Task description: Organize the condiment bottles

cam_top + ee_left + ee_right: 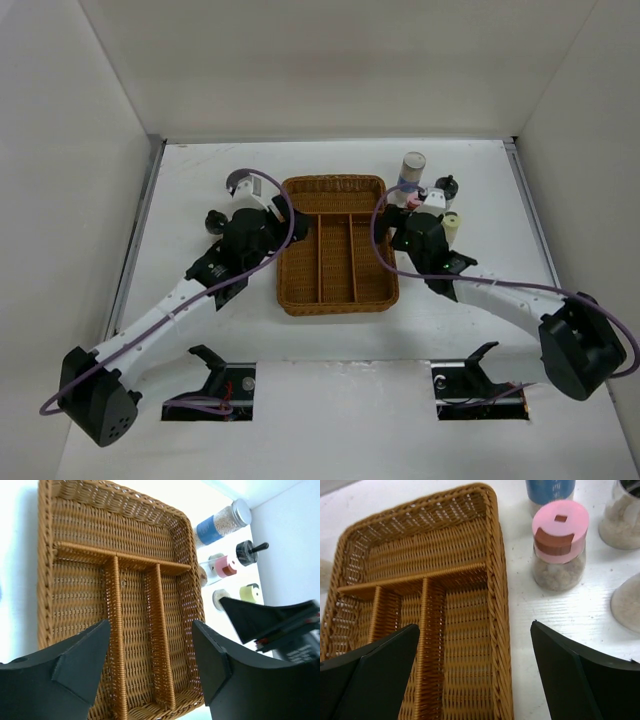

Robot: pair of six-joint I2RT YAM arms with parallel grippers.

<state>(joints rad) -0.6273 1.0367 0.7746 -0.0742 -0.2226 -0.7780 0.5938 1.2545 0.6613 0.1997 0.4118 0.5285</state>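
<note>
The condiment bottles stand in a cluster right of the brown wicker tray (335, 245). They include a grey-capped blue-label bottle (412, 168), a black-topped one (447, 186), a pink-capped one (560, 545) and a pale-yellow-capped one (452, 222). Another grey-capped thing (240, 182) sits left of the tray, partly hidden by my left arm. My left gripper (151, 630) is open and empty over the tray's left side. My right gripper (475, 627) is open and empty over the tray's right rim, short of the pink-capped bottle.
The tray (120, 540) has one wide cross compartment and three long ones, all empty. Clear jars (622, 515) stand close beside the pink-capped one. White walls enclose the table on three sides. My right arm (280, 622) shows beyond the tray in the left wrist view.
</note>
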